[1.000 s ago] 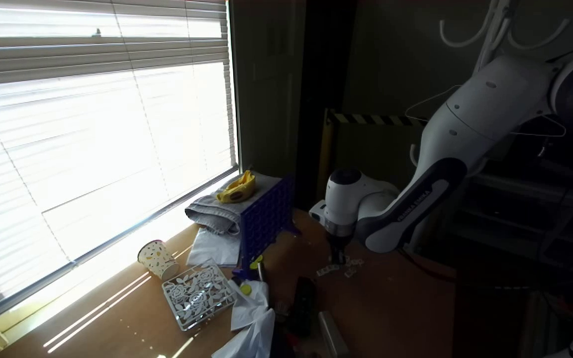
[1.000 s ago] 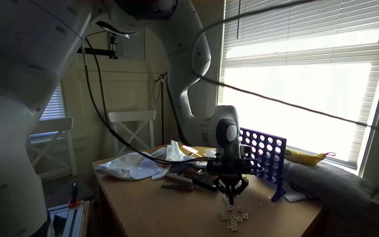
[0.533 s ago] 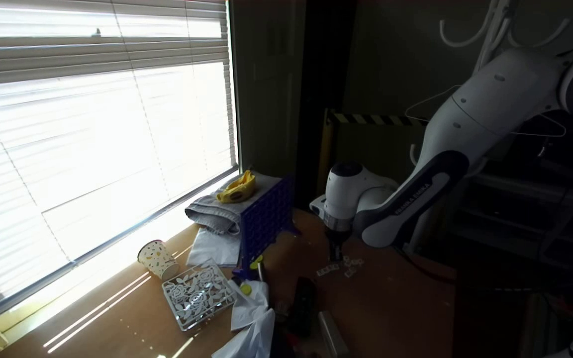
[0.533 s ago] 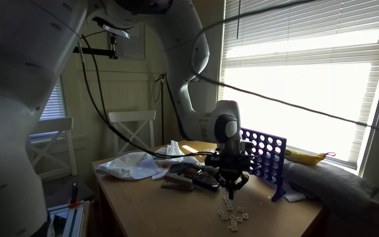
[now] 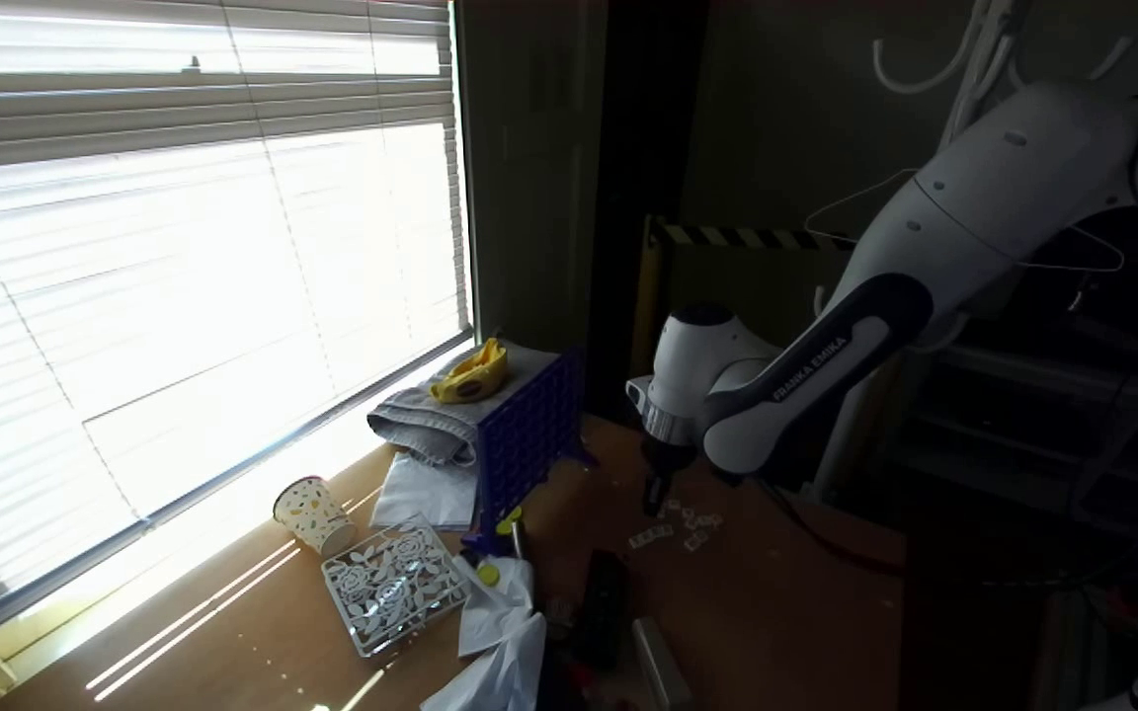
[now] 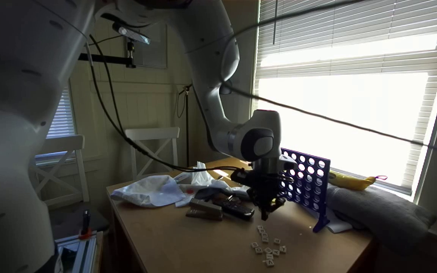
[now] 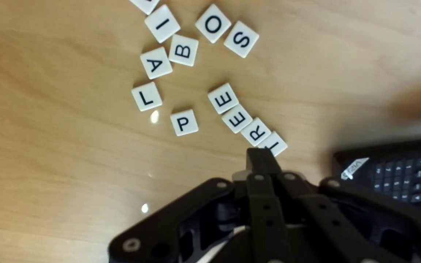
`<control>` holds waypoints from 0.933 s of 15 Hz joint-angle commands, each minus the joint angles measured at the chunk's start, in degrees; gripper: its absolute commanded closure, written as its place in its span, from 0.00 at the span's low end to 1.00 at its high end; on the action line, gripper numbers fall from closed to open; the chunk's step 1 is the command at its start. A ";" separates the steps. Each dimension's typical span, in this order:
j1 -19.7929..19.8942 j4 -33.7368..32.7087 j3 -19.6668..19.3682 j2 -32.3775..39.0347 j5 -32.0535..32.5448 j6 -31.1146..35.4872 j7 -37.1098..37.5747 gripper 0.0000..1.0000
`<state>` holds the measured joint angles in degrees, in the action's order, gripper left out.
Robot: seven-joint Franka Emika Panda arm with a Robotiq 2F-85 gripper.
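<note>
12 white letter tiles [image 7: 184,122] lie on the near part of the wooden table [image 6: 188,246] in an exterior view, 4 of them in a touching row [image 7: 237,118] that spells TREE. The gripper [image 6: 264,217] hangs above the table near the far end of that row, its fingers [image 7: 263,160] pressed together; in the wrist view they partly cover the T tile [image 7: 275,143]. To the left lie a black remote [image 6: 237,209] and, farther left, a grey block [image 6: 205,208]; to the right stands a blue grid [image 6: 305,181].
</note>
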<state>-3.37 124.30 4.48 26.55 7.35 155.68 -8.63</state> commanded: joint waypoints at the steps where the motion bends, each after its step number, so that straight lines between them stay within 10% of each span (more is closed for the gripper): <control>1: 0.69 3.42 0.74 -2.96 -4.86 2.68 4.41 1.00; 14: -1.07 8.19 -0.48 -7.83 -7.96 3.12 15.44 1.00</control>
<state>-3.47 129.42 4.48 21.60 1.24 158.14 4.83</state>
